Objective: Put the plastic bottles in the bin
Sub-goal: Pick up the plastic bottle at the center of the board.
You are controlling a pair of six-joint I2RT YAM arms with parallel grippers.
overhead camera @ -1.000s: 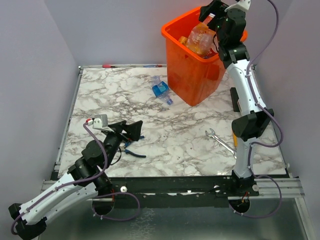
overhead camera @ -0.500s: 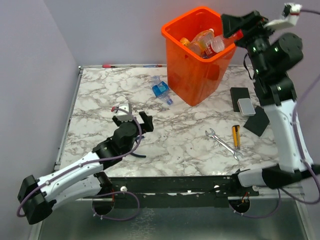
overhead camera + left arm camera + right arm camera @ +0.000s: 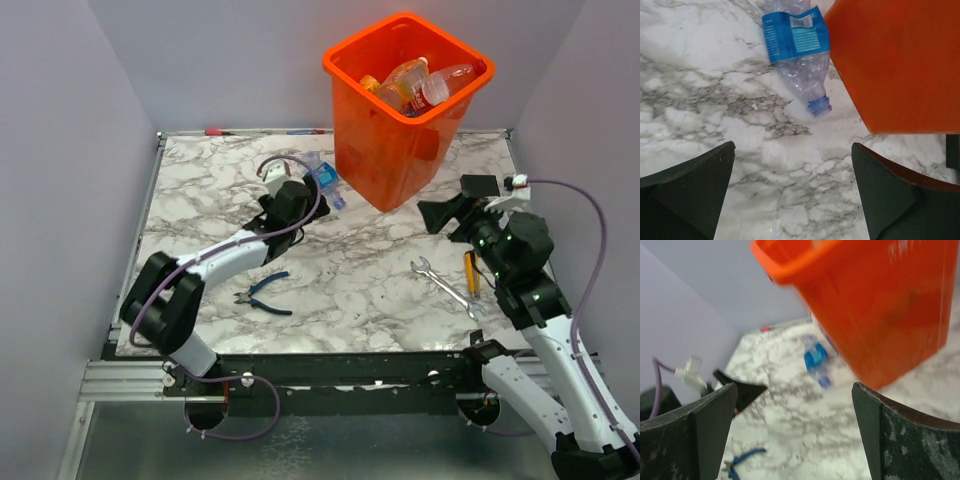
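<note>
The orange bin (image 3: 395, 150) stands at the back of the table and holds several bottles (image 3: 425, 85). One crushed clear bottle with a blue label (image 3: 322, 180) lies on the marble just left of the bin. In the left wrist view the bottle (image 3: 797, 42) lies ahead with its blue neck toward me, beside the bin wall (image 3: 900, 65). My left gripper (image 3: 300, 200) is open and empty, just short of the bottle (image 3: 792, 150). My right gripper (image 3: 450, 208) is open and empty, well above the table to the right of the bin. The blurred right wrist view shows the bin (image 3: 880, 305) and the bottle (image 3: 815, 360).
Blue-handled pliers (image 3: 262, 297) lie near the front left and show in the right wrist view (image 3: 742, 460). A steel wrench (image 3: 440, 285) and a small orange tool (image 3: 472, 272) lie at the front right. A red pen (image 3: 220, 131) lies on the back edge.
The right gripper has let a bottle go into the bin and come down from above it to the table's right side. The left arm has reached forward to the blue-labelled bottle.
</note>
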